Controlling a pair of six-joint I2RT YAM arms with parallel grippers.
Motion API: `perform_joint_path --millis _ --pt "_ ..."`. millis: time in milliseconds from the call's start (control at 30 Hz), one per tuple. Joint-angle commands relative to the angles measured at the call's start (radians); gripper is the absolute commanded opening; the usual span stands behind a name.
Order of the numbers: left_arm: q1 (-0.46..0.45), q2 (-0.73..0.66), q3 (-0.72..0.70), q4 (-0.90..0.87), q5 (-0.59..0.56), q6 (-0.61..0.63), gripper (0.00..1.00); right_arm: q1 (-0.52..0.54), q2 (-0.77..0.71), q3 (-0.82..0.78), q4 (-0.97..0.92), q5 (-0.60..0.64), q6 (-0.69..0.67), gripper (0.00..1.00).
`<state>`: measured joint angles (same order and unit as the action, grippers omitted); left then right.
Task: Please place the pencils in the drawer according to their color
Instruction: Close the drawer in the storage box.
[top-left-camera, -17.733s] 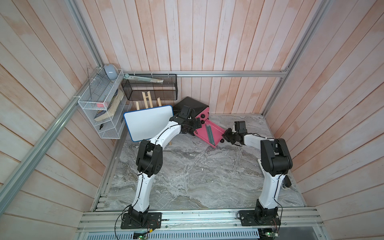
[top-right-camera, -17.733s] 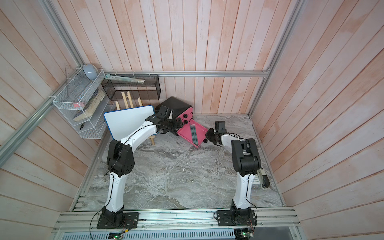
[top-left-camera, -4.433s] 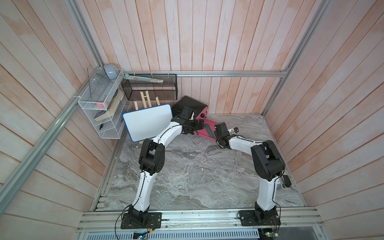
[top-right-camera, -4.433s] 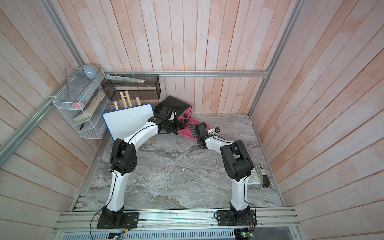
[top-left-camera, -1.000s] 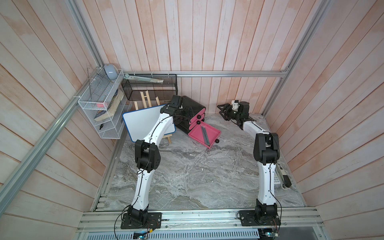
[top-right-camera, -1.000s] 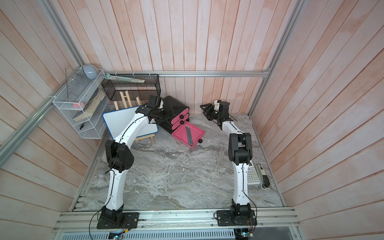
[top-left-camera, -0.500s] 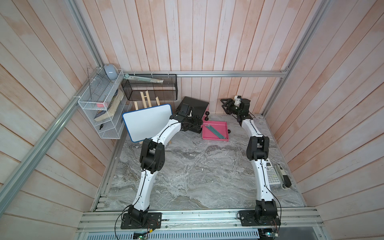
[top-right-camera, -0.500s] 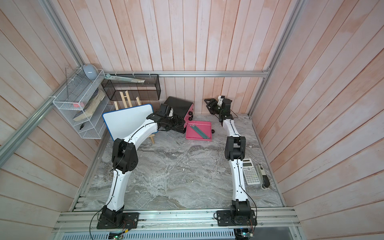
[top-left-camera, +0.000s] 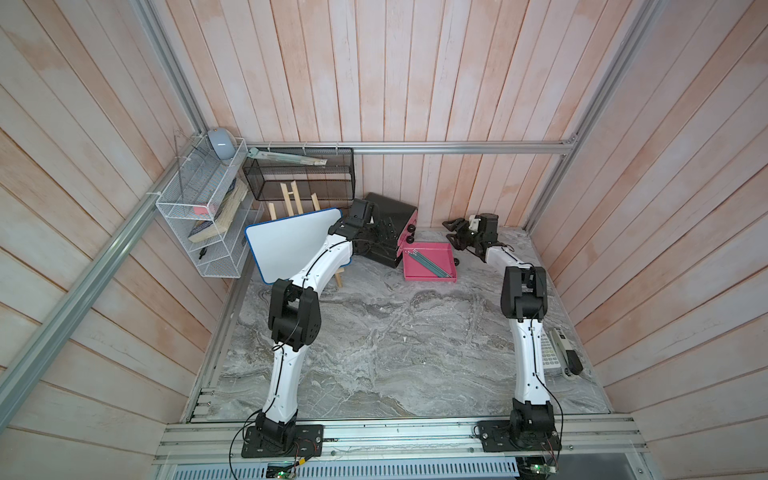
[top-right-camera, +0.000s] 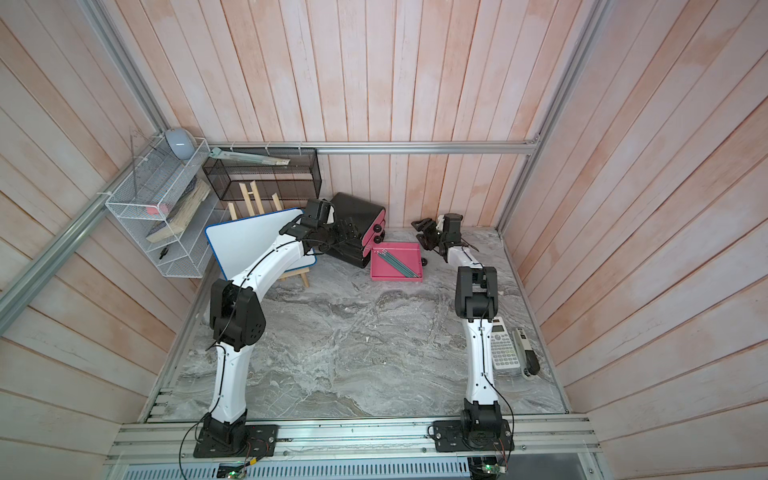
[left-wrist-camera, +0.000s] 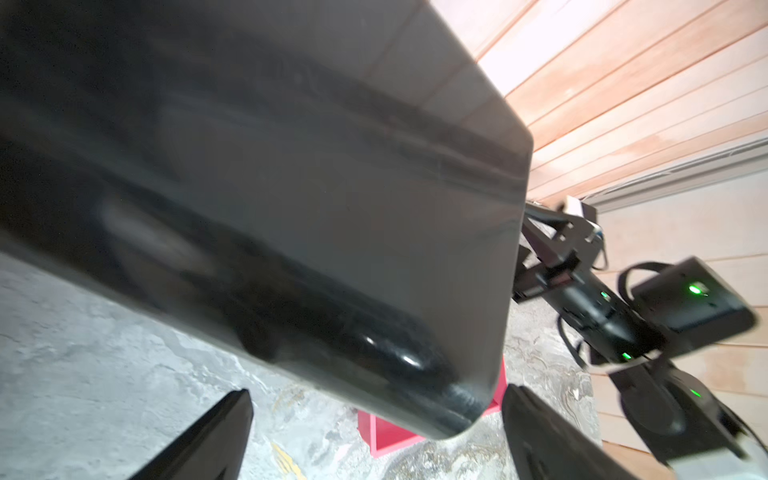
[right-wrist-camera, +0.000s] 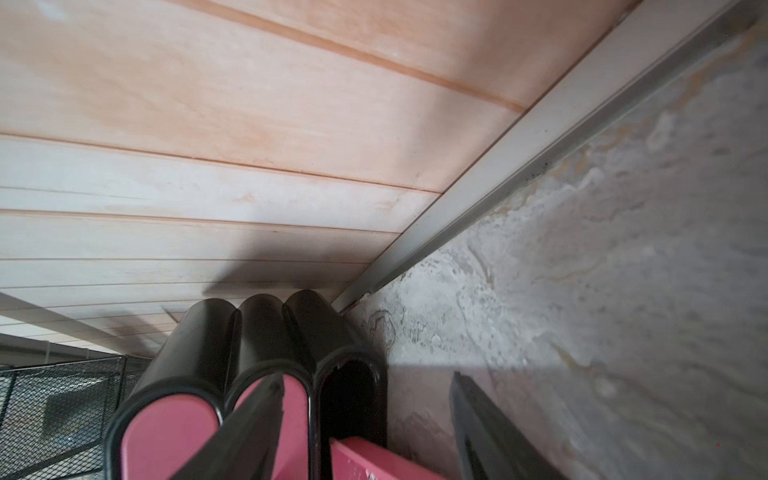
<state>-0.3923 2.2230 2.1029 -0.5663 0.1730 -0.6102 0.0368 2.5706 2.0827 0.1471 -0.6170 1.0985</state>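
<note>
My left gripper (left-wrist-camera: 376, 390) stands open. The black cabinet's (top-left-camera: 390, 212) upper corner sits between its jaws, and I cannot tell whether they touch it. The cabinet looks tilted in both top views, though I cannot be sure.

Just right of that gripper I count three slots in the cabinet. Two hold shut drawers (right-wrist-camera: 166, 432) with pink fronts, and the third slot (right-wrist-camera: 349, 399) is empty.

The third drawer is the pink tray (top-left-camera: 440, 253). It lies flat on the counter (top-left-camera: 374, 332) between my two grippers, right beside the cabinet and fully out of it. In it lie the teal pencils (top-left-camera: 428, 264), side by side. I make out four or five, but they are too fine to count surely. I see no black or yellow pencils anywhere, and I cannot tell whether they are in the shut drawers.

My right gripper (right-wrist-camera: 365, 380) hangs just past the tray's knob end, open and empty, facing the vacant slot.

So I judge teal sorted. The tray has yet to go back into its slot.
</note>
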Motion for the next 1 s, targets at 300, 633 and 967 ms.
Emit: perform_joint_path --millis 300,633,967 --pt "0.024 0.051 0.140 -0.088 -0.033 0.061 1.00 0.001 -0.043 0.031 -0.157 -0.007 -0.189 0.68" --pt "0.027 0.105 0.181 -0.117 0.053 0.090 1.00 0.039 -0.226 -0.268 -0.147 -0.066 -0.309 0.60" --pt "0.027 0.116 0.175 -0.121 0.123 0.100 1.00 0.100 -0.506 -0.782 0.050 -0.098 -0.255 0.53"
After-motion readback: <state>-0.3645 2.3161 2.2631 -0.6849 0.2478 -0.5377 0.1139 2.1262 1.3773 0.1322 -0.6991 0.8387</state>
